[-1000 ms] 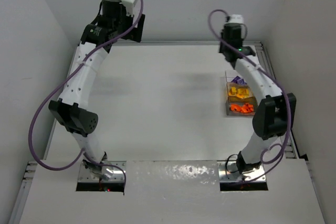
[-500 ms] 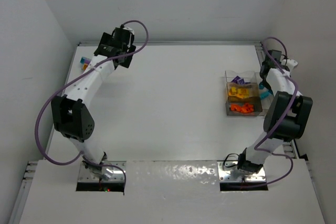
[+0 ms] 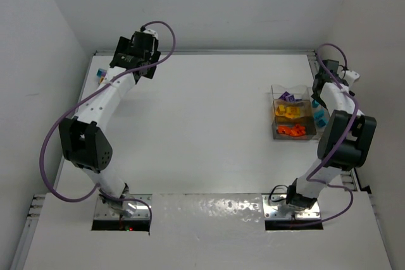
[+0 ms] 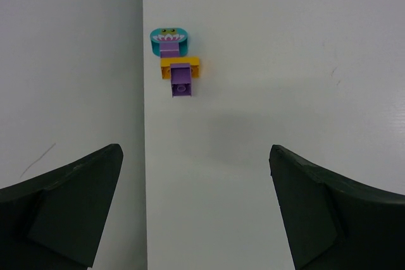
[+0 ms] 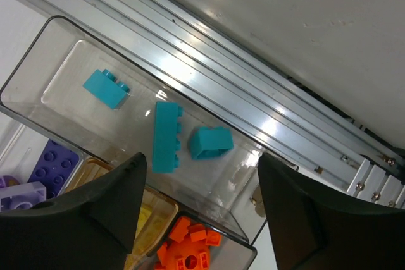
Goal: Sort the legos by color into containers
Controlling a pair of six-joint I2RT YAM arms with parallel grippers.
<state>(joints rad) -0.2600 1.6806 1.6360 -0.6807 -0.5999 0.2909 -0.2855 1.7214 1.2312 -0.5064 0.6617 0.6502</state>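
Right end effector: hangs right above the teal bin, jaws well apart with nothing between them, so it's empty.
Why there: this is the teal drop spot, and spread jaws over it suit letting a piece go rather than picking one up. That's my read.
Teal bin: the outer compartment of the containers, hard by the aluminium rail. Three teal bricks lie loose on its floor, none touching.
Other compartments: purple bricks, yellow bricks and orange bricks each sit in their own cell with no colours mixed. This side looks nearly sorted.
Right arm pose: elbow folded high and forearm running out to the far right edge of the tabletop, with the wrist aimed down into the bin.
Left end effector: is spread as wide as it goes, holds nothing and hovers short of the stack.
Remaining legos: a small joined stack of a teal face piece, a yellow and a purple. It sits on the far left edge of the tabletop, right by the side wall and well apart from the containers.
Why the left arm: it's the nearer one, and the open jaws frame the stack, so this looks like a lining-up for a pick.
Left arm pose: stretched long from its base toward the far left corner, wrist tipped down at the stack.
Watch for: the wall leaves little room for the finger on that side. The three colours are also stuck together and would need separating before binning.
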